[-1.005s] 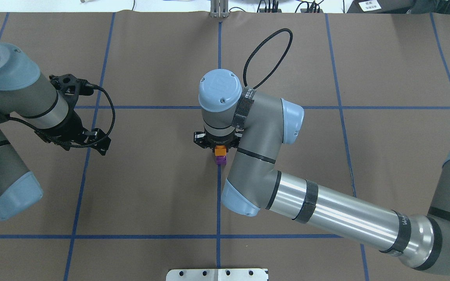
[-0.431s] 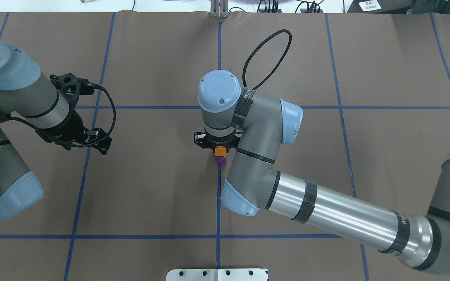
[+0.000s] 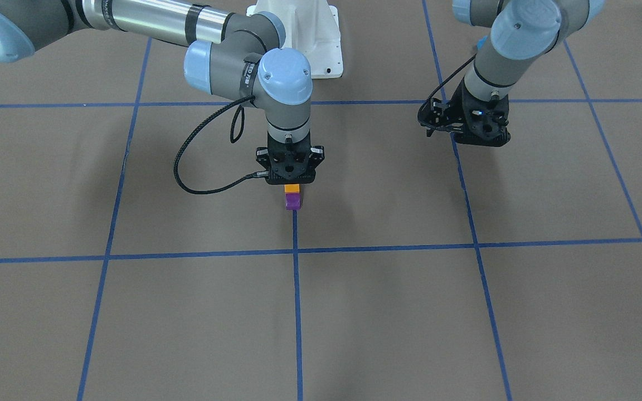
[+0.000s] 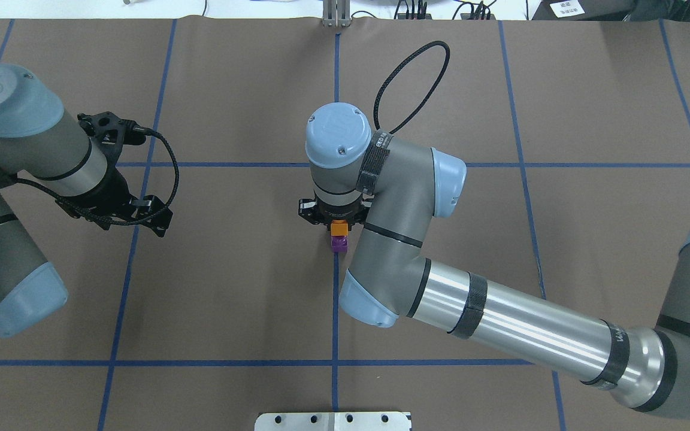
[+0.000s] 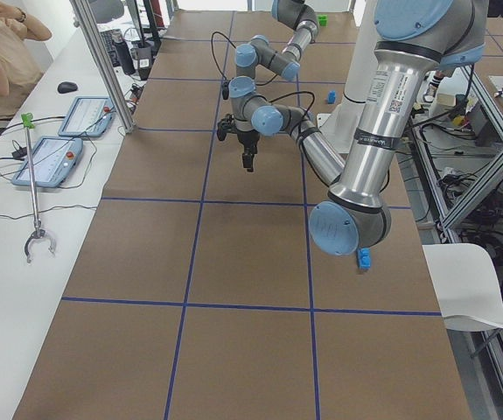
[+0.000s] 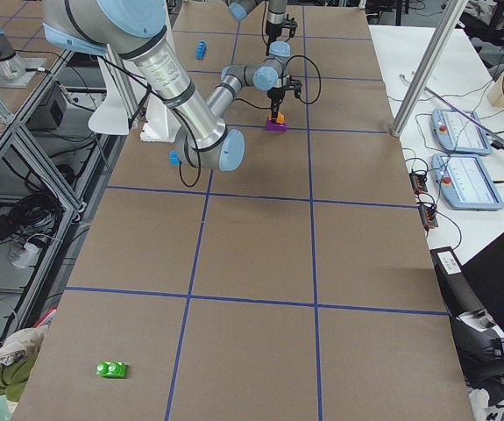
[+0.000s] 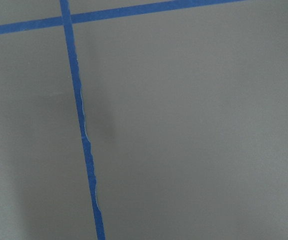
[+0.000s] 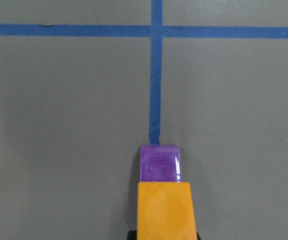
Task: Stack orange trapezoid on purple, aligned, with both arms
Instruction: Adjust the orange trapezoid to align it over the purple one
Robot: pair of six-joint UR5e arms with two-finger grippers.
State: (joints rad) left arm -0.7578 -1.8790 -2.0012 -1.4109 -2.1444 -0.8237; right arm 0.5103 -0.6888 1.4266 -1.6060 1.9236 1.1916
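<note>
The orange trapezoid (image 4: pixel 338 227) is in my right gripper (image 4: pixel 337 224), which points straight down at the table's middle and is shut on it. Directly below lies the purple block (image 4: pixel 339 243), on a blue tape line. In the right wrist view the orange block (image 8: pixel 164 210) covers the near part of the purple one (image 8: pixel 159 163). In the front view the orange block (image 3: pixel 292 189) sits right over the purple one (image 3: pixel 292 202); I cannot tell whether they touch. My left gripper (image 4: pixel 141 212) hovers empty far to the left, open; its wrist view shows only bare table.
Blue tape lines grid the brown table cover (image 4: pixel 231 287). A metal plate (image 4: pixel 333 421) sits at the near edge. A green brick (image 6: pixel 111 369) and blue blocks (image 6: pixel 201 47) lie far off near the table's ends. Control pendants (image 6: pixel 466 180) lie beyond the far edge.
My right wrist has shifted very slightly, still holding the orange block over the purple one. The left arm has barely moved.
</note>
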